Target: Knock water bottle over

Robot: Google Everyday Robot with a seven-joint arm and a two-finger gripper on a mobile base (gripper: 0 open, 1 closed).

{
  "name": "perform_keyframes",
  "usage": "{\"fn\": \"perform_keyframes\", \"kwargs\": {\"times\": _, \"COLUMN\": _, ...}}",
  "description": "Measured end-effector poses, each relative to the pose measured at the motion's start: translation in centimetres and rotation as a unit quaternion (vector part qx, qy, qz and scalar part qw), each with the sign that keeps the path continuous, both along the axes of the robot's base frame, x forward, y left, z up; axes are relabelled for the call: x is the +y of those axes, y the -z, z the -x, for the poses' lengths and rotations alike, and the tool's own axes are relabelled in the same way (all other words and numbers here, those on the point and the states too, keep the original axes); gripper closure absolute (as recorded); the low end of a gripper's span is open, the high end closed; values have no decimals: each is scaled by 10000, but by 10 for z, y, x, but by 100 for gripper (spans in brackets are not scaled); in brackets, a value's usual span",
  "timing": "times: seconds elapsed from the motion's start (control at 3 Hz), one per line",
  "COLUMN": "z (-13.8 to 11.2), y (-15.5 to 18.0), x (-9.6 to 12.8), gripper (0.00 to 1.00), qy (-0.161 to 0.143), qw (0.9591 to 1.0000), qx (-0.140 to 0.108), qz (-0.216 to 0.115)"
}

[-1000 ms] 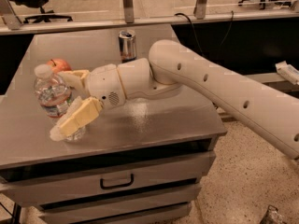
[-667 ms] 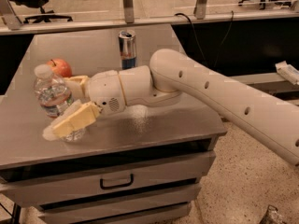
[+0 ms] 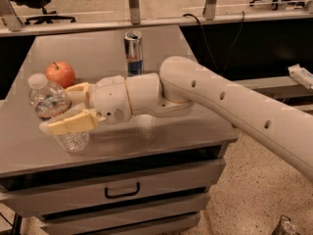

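Camera view: gripper [image 3: 58,107] was low over the table [image 3: 161,141], fingers spread, bottle [image 3: 45,100] between them. Bottle was tilted, cap leaning away from the wrist. Could not tell whether the fingers pressed it.

Risks: bottle could stay cradled between the fingers and never fall flat. It could also roll off, since the table's front edge lay close to the bottle.

Apple [image 3: 60,74] sat near, behind the far finger. Can [image 3: 133,53] stood behind the wrist, apart. Bare tabletop lay under the forearm.
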State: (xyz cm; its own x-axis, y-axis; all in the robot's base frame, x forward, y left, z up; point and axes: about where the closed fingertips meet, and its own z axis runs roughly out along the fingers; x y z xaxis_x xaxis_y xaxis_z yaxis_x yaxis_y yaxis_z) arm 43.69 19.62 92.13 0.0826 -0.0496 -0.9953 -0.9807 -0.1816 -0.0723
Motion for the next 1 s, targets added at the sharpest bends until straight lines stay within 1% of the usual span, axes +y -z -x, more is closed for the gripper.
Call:
{"fn": "perform_keyframes", "kwargs": {"times": 0.33, "z": -3, "y": -3, "x": 1, "gripper": 66, "qy": 48, "qw": 9992, "qx": -314, "qz": 237}}
{"fn": "perform_keyframes", "kwargs": {"times": 0.67, "z": -15, "y": -10, "x": -13, "gripper": 89, "qy": 91, "qw": 9942, "qx": -688, "qz": 819}}
{"fn": "perform_keyframes", "kwargs": {"times": 1.0, "z": -42, "y": -15, "x": -47, "gripper": 100, "qy": 100, "qw": 9785, "qx": -1039, "qz": 1779}}
